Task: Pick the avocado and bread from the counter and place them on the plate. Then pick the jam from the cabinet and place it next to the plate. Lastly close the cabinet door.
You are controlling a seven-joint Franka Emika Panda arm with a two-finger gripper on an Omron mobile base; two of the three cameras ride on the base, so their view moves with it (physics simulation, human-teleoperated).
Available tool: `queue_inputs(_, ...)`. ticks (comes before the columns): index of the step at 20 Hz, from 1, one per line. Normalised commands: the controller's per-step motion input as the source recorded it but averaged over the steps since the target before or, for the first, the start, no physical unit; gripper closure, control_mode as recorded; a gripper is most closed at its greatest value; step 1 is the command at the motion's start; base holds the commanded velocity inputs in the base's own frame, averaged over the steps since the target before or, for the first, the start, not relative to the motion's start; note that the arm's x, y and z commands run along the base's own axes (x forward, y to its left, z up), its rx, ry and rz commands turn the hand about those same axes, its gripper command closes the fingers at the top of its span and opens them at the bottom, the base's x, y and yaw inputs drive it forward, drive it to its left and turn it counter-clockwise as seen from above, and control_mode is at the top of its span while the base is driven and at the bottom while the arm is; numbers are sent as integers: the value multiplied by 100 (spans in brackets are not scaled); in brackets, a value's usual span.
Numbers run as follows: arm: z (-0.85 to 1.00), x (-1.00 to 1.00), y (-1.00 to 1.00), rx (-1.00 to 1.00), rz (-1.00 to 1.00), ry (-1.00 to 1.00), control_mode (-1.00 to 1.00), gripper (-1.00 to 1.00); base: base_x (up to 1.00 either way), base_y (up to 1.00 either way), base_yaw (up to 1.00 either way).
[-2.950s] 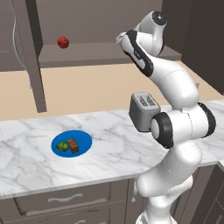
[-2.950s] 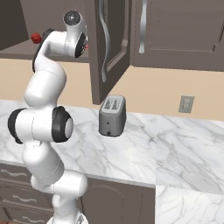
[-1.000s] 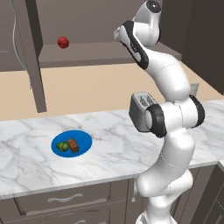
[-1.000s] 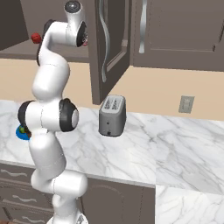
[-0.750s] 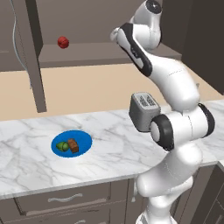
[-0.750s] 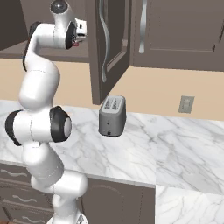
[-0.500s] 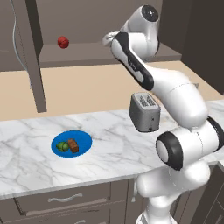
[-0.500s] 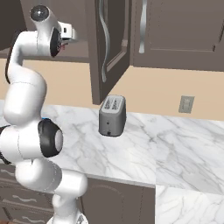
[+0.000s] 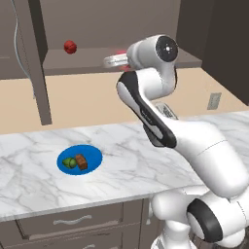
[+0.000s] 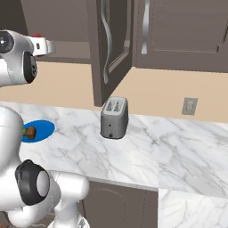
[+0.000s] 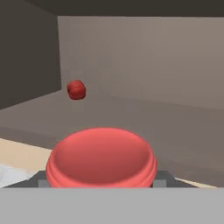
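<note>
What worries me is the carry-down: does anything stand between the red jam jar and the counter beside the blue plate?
Nothing visible does. The red-lidded jam jar is held in the hand in front of the open shelf; bare white marble counter lies beside the round blue plate.

Beige wall (image 10: 67, 84), wall outlet (image 10: 189, 106), grey toaster (image 10: 114, 118), dark upper cupboards (image 10: 187, 35).
</note>
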Motion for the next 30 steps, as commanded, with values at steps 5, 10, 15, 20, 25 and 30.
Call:
queue_inputs(5,0,-100,0,7,2,-6,-100,100,0,0,0)
queue_inputs(10,0,-100,0,15,3,3,-100,100,0,0,0)
queue_inputs(15,0,-100,0,8,7,17,-100,100,0,0,0)
queue_inputs(20,-14,-67,0,1,15,20,-100,100,0,0,0)
queue_inputs(25,-42,2,-8,-1,27,25,-100,100,0,0,0)
queue_inputs(30,-60,42,-13,-4,30,25,-100,100,0,0,0)
